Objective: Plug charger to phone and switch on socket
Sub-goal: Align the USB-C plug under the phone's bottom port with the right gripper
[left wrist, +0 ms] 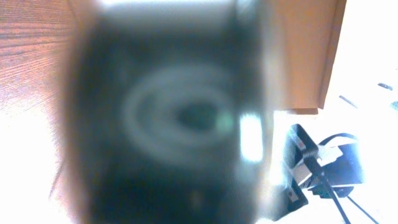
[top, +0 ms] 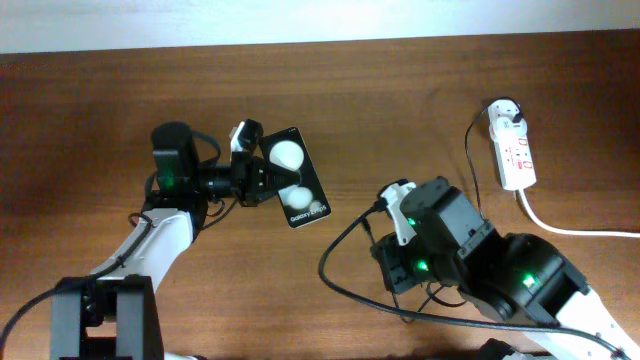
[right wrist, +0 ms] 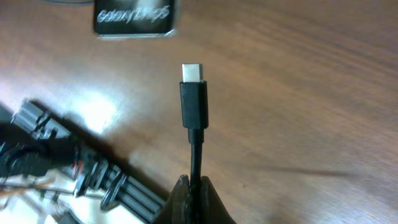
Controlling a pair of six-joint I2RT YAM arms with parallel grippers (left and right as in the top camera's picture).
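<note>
Right wrist, charger [right wrist: 193, 102] held lengthwise, tip toward phone [right wrist: 134, 17]

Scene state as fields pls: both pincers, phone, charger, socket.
left pincer: shut on phone, gripping one long edge
right pincer: shut on charger, on the cable just behind its plug
connection: plug tip faces phone's lettered end, gap between them, not inserted
socket: apart from both arms, untouched; switch state unreadable
</note>
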